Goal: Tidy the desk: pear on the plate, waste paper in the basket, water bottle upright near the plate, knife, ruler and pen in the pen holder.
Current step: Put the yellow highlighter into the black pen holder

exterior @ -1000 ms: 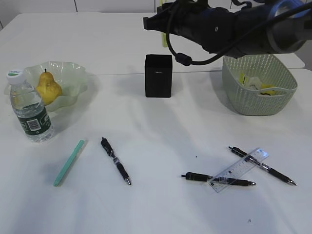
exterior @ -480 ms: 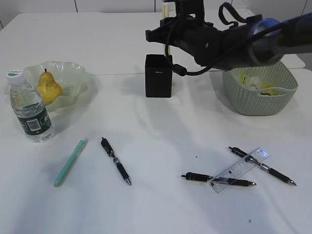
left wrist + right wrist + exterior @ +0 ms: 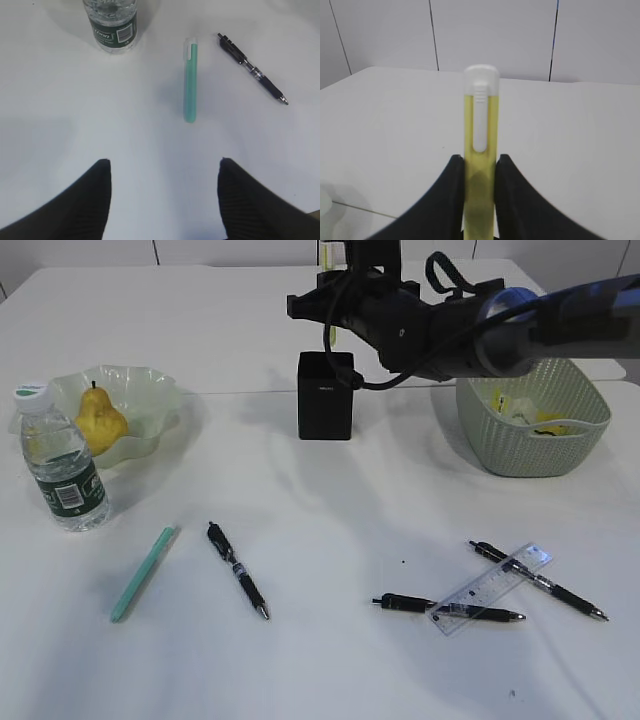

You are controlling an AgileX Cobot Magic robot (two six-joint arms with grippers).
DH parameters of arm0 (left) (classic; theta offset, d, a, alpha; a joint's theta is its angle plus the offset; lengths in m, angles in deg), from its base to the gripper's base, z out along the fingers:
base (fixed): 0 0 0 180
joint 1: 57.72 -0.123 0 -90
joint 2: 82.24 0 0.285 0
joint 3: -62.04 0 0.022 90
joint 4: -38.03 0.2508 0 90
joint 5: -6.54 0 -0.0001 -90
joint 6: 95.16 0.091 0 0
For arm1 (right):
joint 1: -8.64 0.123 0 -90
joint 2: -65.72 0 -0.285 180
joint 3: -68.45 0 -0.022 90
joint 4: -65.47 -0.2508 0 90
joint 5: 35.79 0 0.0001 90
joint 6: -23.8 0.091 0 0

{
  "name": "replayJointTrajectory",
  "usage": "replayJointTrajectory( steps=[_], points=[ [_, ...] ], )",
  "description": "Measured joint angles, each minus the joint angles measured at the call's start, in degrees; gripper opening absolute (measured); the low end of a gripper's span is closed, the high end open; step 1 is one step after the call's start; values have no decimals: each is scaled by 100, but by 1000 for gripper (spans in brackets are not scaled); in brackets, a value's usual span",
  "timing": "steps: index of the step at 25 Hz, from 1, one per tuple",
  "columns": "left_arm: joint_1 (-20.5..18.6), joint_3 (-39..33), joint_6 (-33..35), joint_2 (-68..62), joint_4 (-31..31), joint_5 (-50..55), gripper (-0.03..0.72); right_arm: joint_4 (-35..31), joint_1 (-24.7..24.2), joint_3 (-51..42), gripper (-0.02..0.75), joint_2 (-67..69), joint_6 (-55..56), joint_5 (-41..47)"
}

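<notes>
Right gripper (image 3: 480, 167) is above and just behind the pen holder (image 3: 325, 395); its fingers (image 3: 451, 195) pinch a yellow utility knife (image 3: 480, 150) with a white cap and slider, held upright. In the exterior view only a sliver of yellow shows beside the arm, hard to read there.

Left gripper (image 3: 162, 190) hangs over bare worktop (image 3: 330, 500), fingers (image 3: 90, 200) spread with nothing between them. Ahead of it lie a teal utility knife (image 3: 190, 82) and a black pen (image 3: 252, 72), apart from each other; the water bottle (image 3: 111, 25) stands beyond.

Water bottle upright just beside the plate (image 3: 150, 390), pear (image 3: 98, 422) on the plate. Basket (image 3: 530, 430) at right rear holds the waste paper (image 3: 525, 410), yellow and white scraps. The right arm crosses in front of the basket's rear rim.

Front right: ruler (image 3: 492, 588) lies slantwise across two more black pens, one (image 3: 445, 608) under its lower end, one (image 3: 545, 582) under its upper end.

Worktop is plain white with a seam running across behind the pen holder. White panelled wall behind, dark vertical joints.
</notes>
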Motion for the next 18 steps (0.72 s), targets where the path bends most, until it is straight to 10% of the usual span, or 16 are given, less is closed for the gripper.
replayJointTrajectory(
  steps=[18],
  points=[
    [0, 0, 0, 0, -25, -24, 466, 14, -131, 295, 160, 447, 0, -73]
  ],
)
